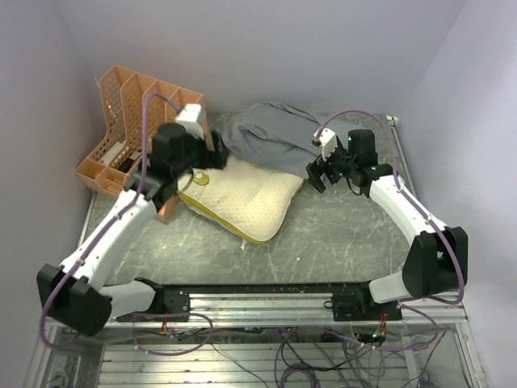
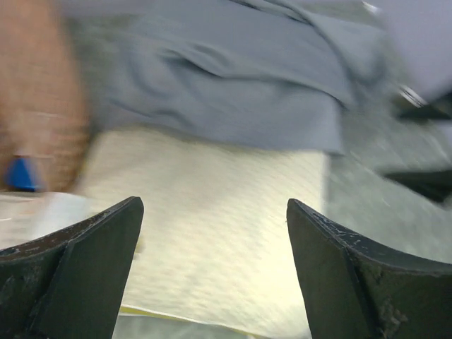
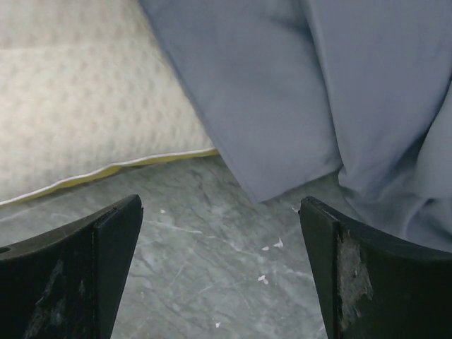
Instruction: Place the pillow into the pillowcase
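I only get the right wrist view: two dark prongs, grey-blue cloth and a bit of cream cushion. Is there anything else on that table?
Observer: Yes. An orange file rack stands at the far left corner, beside the pillow.
Operator: Is the pillow inside the cloth yet?
Observer: Mostly not. From above, the pillowcase lies bunched at its far edge, and most of the pillow is bare.
Operator: And the other arm?
Observer: The left tool hangs open over the pillow's far left corner, holding nothing.
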